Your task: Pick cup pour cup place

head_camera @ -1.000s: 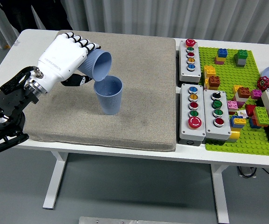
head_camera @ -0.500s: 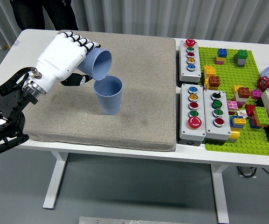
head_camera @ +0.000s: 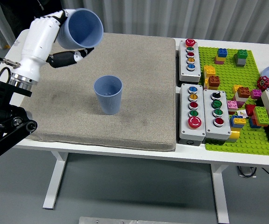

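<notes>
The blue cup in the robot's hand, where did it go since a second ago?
The left hand lifted the held cup up and away from the standing cup, toward the table's far left. Before, it was tipped right over that cup's mouth; now its opening faces the camera. The hand kept its hold. The standing cup, grey mat and button boxes stayed put.

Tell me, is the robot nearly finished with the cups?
Nearly. Picking up is done: the left robot hand grips a blue plastic cup, lifted clear of the matching upright blue cup on the beige mat. It is no longer tipped over that one, so pouring looks finished. Setting it down remains.
</notes>
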### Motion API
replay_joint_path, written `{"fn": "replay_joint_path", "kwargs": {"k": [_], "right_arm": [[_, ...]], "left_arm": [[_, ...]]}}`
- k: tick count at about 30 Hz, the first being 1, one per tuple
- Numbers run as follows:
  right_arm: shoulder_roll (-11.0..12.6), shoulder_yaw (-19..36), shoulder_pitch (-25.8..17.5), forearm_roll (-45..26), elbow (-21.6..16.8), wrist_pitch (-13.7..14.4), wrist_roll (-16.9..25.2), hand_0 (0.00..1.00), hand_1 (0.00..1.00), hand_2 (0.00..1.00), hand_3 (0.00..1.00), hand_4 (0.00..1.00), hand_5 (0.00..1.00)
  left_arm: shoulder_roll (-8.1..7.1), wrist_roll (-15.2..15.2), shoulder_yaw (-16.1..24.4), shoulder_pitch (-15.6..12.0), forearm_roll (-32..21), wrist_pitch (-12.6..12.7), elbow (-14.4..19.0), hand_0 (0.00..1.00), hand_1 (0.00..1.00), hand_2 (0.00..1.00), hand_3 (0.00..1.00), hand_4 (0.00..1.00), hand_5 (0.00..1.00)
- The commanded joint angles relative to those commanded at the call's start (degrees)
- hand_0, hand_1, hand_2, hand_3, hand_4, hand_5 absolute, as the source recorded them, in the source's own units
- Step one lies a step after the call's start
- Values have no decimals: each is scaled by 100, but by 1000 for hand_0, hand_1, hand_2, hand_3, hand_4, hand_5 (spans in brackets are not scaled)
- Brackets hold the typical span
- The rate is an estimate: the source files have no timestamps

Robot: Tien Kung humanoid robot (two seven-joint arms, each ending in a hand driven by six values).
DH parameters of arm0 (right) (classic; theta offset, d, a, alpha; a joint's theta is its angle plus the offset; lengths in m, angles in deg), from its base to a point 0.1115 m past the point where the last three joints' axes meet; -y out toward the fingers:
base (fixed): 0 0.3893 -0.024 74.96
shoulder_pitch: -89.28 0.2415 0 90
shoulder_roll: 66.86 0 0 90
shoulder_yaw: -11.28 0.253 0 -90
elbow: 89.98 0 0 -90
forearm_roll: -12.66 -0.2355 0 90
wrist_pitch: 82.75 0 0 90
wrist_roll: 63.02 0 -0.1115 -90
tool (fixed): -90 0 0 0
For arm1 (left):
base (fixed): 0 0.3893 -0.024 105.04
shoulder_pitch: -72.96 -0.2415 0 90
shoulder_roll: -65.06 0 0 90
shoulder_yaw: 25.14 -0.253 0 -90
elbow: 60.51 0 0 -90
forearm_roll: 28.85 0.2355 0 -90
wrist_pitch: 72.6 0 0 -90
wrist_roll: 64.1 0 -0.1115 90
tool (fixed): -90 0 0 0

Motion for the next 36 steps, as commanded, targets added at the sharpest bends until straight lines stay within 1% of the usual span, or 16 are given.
{"fn": "replay_joint_path", "kwargs": {"k": [2, 5, 10, 15, 18, 19, 20, 21, 22, 24, 29, 30, 32, 33, 34, 36], "right_arm": [[2, -7, 4, -13, 0, 1, 4, 701, 628, 561, 563, 2, 6], [2, -8, 14, -21, 0, 4, 7, 701, 628, 561, 563, 2, 6], [0, 0, 32, -25, 0, 15, 14, 702, 628, 561, 563, 2, 5], [-5, 21, 36, -6, 0, 26, 14, 702, 628, 560, 562, 2, 5], [-5, 24, 33, 18, 0, 29, 12, 702, 628, 560, 562, 2, 6], [-4, 23, 32, 20, 0, 29, 11, 702, 628, 560, 562, 2, 6], [-6, 26, 26, 32, 0, 29, 12, 702, 628, 560, 562, 2, 6], [-6, 28, 25, 35, 0, 29, 13, 702, 628, 560, 562, 2, 6], [-6, 28, 27, 38, 0, 32, 16, 702, 628, 560, 562, 2, 6], [-7, 29, 28, 41, 0, 34, 17, 702, 628, 560, 562, 2, 6], [-11, 56, 24, 78, 0, 35, 12, 702, 628, 560, 562, 2, 7], [-12, 56, 24, 79, 0, 35, 12, 702, 628, 560, 562, 2, 7], [-16, 64, 21, 94, 0, 33, 6, 702, 628, 560, 562, 2, 7], [-16, 66, 20, 98, 0, 32, 5, 702, 628, 560, 562, 2, 7], [-17, 67, 19, 100, 0, 31, 4, 702, 628, 560, 562, 2, 7], [-18, 70, 18, 113, 0, 27, 2, 702, 628, 560, 562, 2, 7]], "left_arm": [[95, 324, 176, -35, -484, -164, -92, 535, 542, 635, 572, 709, 168], [172, 465, 259, -67, -1192, -221, -211, 535, 542, 635, 572, 709, 168], [253, 508, 299, -136, -2421, -86, -378, 538, 544, 635, 572, 711, 170], [379, 424, 349, -292, -3608, 132, -472, 538, 543, 634, 570, 710, 169], [513, 445, 416, -472, -4353, 149, -455, 537, 542, 629, 570, 708, 171], [526, 449, 422, -489, -4539, 149, -452, 537, 542, 629, 570, 708, 171], [611, 399, 468, -587, -4837, 149, -455, 537, 542, 629, 570, 708, 171], [644, 386, 485, -623, -5023, 149, -457, 537, 542, 629, 570, 708, 171], [728, 361, 517, -729, -5074, 149, -460, 537, 542, 629, 570, 708, 171], [786, 345, 526, -807, -4974, 149, -456, 537, 542, 629, 570, 708, 171], [969, 371, 378, -1150, -4152, 149, -468, 537, 546, 631, 570, 706, 179], [985, 367, 358, -1178, -4041, 149, -480, 537, 546, 631, 570, 706, 179], [1070, 532, 248, -1271, -3870, 149, -610, 538, 545, 628, 571, 705, 184], [1088, 559, 227, -1288, -3759, 149, -645, 538, 545, 628, 571, 705, 184], [1099, 593, 209, -1297, -3732, 149, -674, 538, 545, 628, 571, 705, 184], [1133, 785, 135, -1314, -3762, 149, -812, 538, 545, 628, 571, 705, 184]]}}
